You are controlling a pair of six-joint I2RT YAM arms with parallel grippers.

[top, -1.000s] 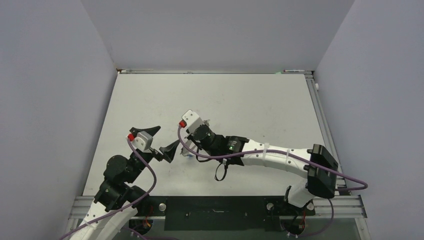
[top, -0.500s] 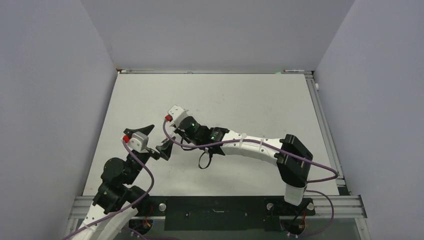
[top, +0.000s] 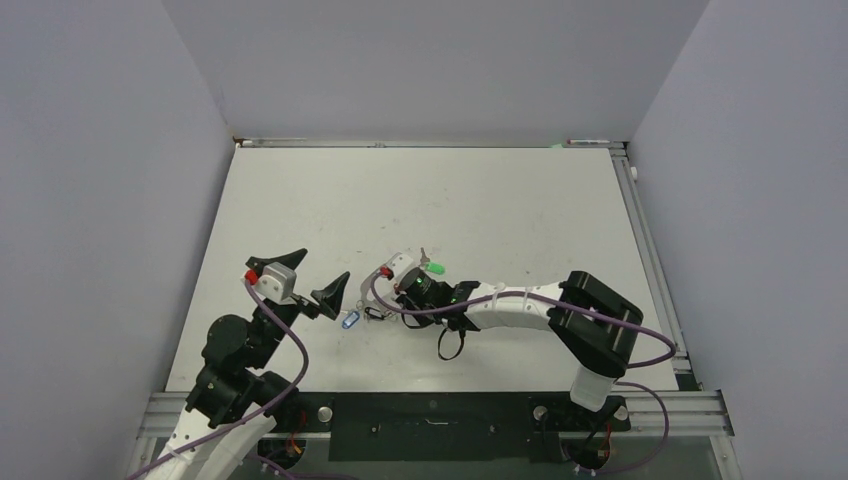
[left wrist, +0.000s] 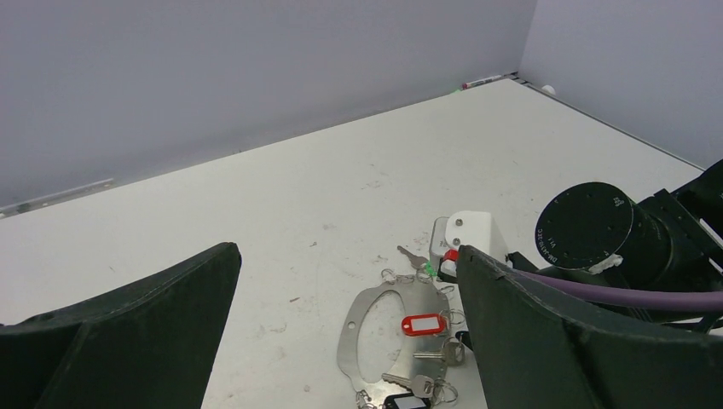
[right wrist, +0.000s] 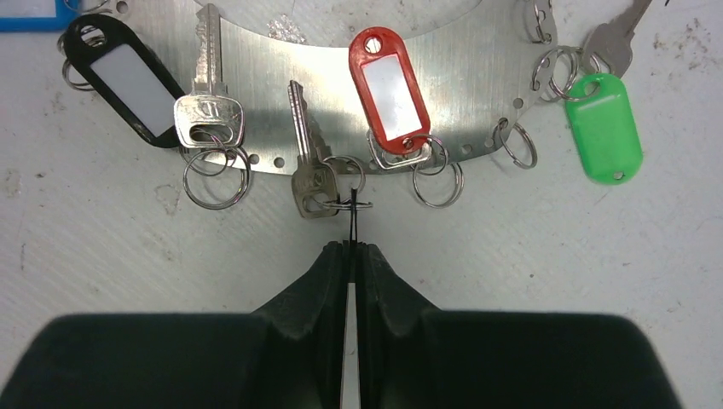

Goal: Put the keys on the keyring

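Observation:
The keyring [right wrist: 477, 77] is a flat grey metal loop lying on the table; it also shows in the left wrist view [left wrist: 356, 336]. Hanging from it by small split rings are a black tag [right wrist: 128, 81], two silver keys [right wrist: 207, 94], a red tag [right wrist: 390, 89] and a green tag [right wrist: 604, 126]. My right gripper [right wrist: 351, 247] is shut on the thin split ring [right wrist: 352, 213] of the middle silver key [right wrist: 309, 166], seen edge-on. My left gripper [left wrist: 345, 256] is open and empty, just left of the keyring [top: 372, 310].
A blue tag [top: 349, 320] lies at the keyring's near-left end, below my left gripper [top: 315, 277]. My right arm [top: 520, 305] stretches low across the table from the right. Grey walls enclose the white table [top: 500, 200].
My right arm has swung left toward the left gripper and then dropped low to the table. The keyring and its tags now show beside it. My left gripper has barely shifted.

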